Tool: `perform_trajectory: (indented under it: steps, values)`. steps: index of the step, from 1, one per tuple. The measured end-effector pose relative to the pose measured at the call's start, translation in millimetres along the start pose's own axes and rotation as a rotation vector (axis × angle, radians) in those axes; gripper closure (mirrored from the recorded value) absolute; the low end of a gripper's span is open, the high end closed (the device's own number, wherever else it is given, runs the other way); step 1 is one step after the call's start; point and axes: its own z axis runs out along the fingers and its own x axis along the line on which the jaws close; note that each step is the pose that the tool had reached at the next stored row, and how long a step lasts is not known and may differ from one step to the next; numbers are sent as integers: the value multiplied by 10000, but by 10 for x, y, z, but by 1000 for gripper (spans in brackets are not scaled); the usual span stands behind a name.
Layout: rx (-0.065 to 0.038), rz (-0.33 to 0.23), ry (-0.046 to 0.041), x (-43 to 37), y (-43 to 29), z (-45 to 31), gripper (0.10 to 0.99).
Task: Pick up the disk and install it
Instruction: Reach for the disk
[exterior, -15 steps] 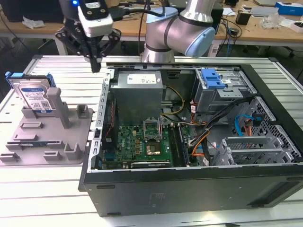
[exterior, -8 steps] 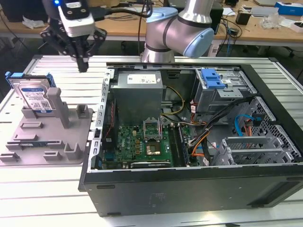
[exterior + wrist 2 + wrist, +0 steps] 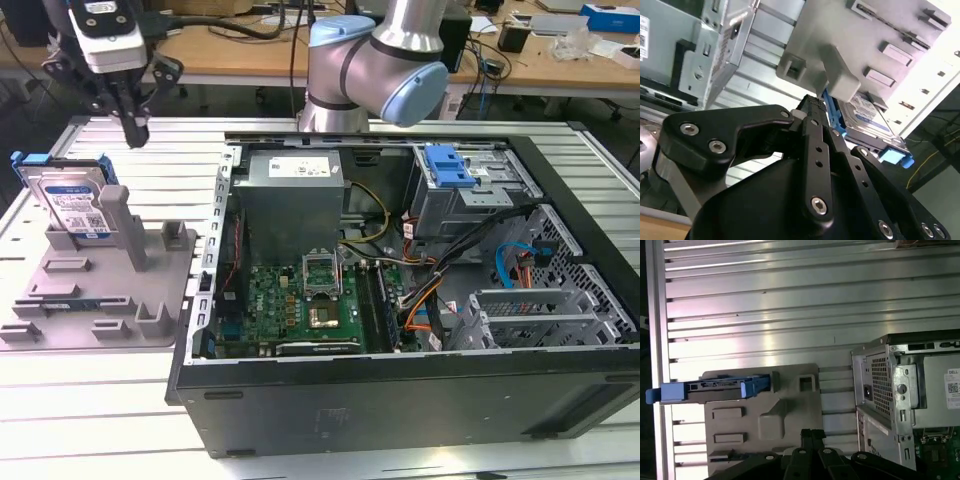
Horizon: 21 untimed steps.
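The disk [image 3: 68, 203] is a silver drive with a white-and-blue label in a bright blue bracket. It leans upright at the back of the grey fixture tray [image 3: 150, 300], at the exterior view's left. In the first wrist view the disk [image 3: 715, 388] shows edge-on; in the second wrist view the disk [image 3: 866, 116] lies beyond the black fingers. My gripper [image 3: 133, 128] hangs above the tray, above the disk and toward the case from it, clear of it. Its fingers are shut with nothing between them, as the gripper [image 3: 812, 434] also shows in the first wrist view.
An open computer case [image 3: 400, 380] fills the exterior view's middle and right, with a motherboard [image 3: 300, 300], cables and a grey drive bay with a blue latch [image 3: 448, 165]. A tall grey post [image 3: 122, 215] on the tray stands beside the disk. The slatted metal table [image 3: 170, 150] carries everything.
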Motion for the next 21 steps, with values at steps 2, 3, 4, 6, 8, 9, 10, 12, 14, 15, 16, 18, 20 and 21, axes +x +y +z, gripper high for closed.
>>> perform_trajectory:
  steps: [2, 3, 4, 6, 8, 9, 10, 12, 14, 15, 16, 18, 20, 21]
  values:
    - [3, 1, 47, 73, 20, 8, 980]
    - [4, 3, 62, 98, 26, 11, 980]
    - [6, 5, 91, 143, 39, 17, 980]
    - [11, 5, 156, 230, 66, 28, 980]
    - [15, 10, 203, 291, 90, 36, 980]
    - [16, 11, 224, 317, 100, 39, 980]
    - [18, 10, 243, 343, 111, 43, 980]
    - [21, 13, 290, 407, 139, 53, 980]
    - [25, 15, 339, 470, 169, 63, 980]
    - [27, 15, 368, 509, 188, 69, 980]
    - [30, 18, 405, 556, 211, 77, 980]
    - [34, 21, 450, 608, 234, 84, 980]
    - [39, 22, 496, 624, 241, 86, 980]
    - [38, 22, 496, 625, 241, 86, 980]
